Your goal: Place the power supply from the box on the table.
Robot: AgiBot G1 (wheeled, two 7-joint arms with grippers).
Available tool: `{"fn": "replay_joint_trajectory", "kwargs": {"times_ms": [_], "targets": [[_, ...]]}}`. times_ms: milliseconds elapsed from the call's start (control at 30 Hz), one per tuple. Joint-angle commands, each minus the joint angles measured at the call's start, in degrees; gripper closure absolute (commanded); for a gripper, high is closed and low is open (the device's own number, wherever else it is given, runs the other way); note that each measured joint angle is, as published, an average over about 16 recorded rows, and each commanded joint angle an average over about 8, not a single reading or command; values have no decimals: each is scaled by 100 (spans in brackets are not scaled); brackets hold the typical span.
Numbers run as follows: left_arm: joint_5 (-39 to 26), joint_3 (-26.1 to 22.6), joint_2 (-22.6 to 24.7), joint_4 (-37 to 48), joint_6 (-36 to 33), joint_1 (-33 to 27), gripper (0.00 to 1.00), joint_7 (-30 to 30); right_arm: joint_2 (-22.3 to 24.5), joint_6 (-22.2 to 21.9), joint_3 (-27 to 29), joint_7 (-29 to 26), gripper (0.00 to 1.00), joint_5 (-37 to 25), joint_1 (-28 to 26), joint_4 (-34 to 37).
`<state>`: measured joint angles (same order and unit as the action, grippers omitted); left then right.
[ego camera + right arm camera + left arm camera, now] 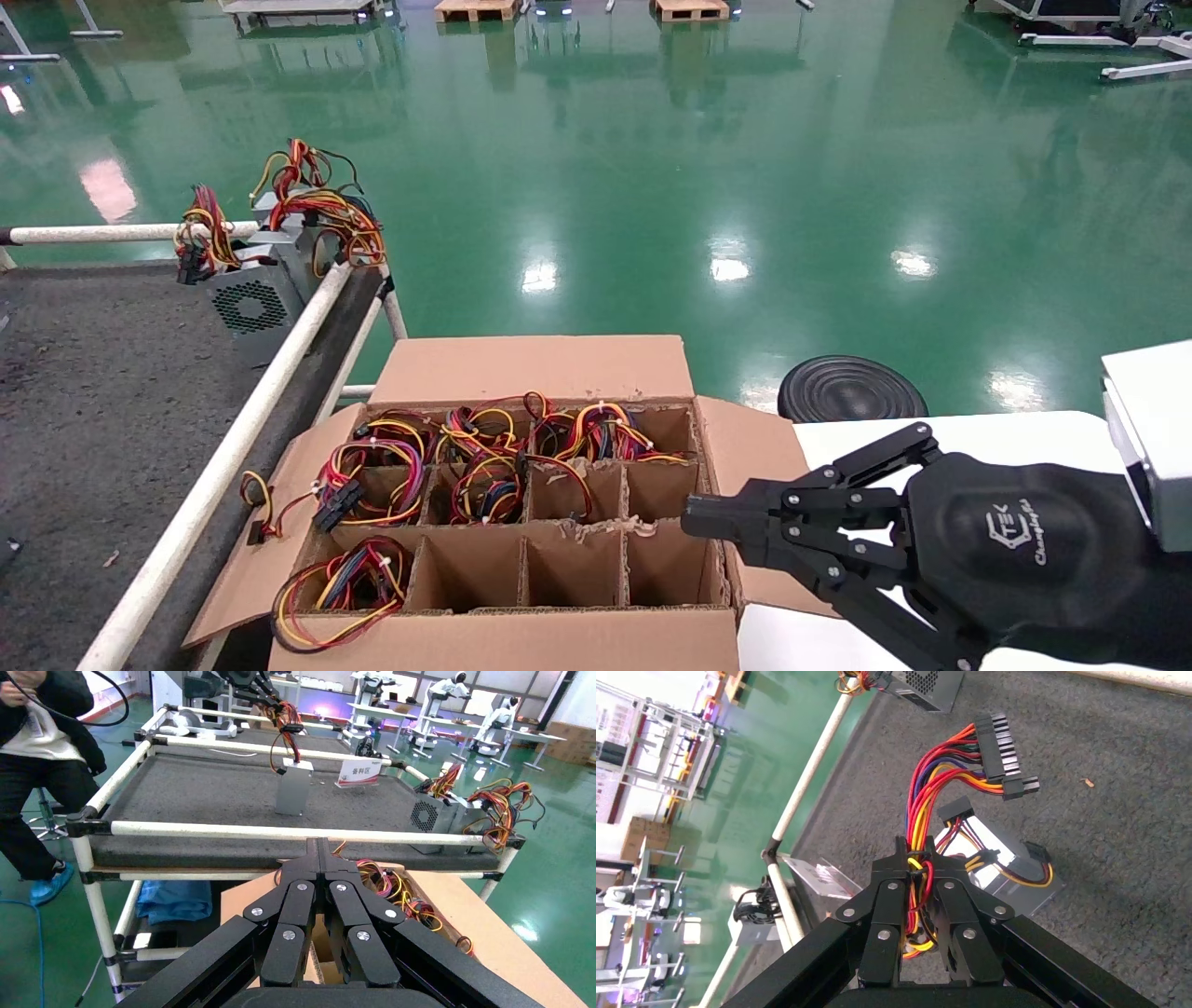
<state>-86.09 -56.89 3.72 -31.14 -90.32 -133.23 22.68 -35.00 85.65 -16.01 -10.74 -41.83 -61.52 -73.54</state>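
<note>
My left gripper point(916, 846) is shut on the red, yellow and black wires point(926, 804) of the power supply point(1011, 874). The silver-grey body hangs by them, low over the dark grey table point(1123, 811). Its wide black plug point(998, 745) sticks out past the fingertips. In the right wrist view the power supply point(293, 790) stands upright near the table's middle; I cannot tell whether it touches. The left gripper is outside the head view. The open box point(531, 368) sits beside the table point(93, 373). My right gripper point(694, 527) is shut and empty over the box's right edge.
Two grey units with fan grilles point(251, 298) sit at the table's far corner, behind a white tube rail point(233, 438). Several box cells hold wire bundles point(484, 466). A small sign point(360, 771) stands on the table. A person point(35, 755) sits beside the table.
</note>
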Motion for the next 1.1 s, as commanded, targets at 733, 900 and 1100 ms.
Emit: {"fn": "replay_joint_trajectory", "kwargs": {"times_ms": [733,900,1100], "targets": [[-134,-182,-58,-542,-18,186,0,-911,0,0,0,0,100,0,0,0],[-211,-188,-87,-697,-39,179,0,-1136,0,0,0,0,100,0,0,0],[-272,-191,-109,-847,-63,171,0,-1333,0,0,0,0,100,0,0,0]]}}
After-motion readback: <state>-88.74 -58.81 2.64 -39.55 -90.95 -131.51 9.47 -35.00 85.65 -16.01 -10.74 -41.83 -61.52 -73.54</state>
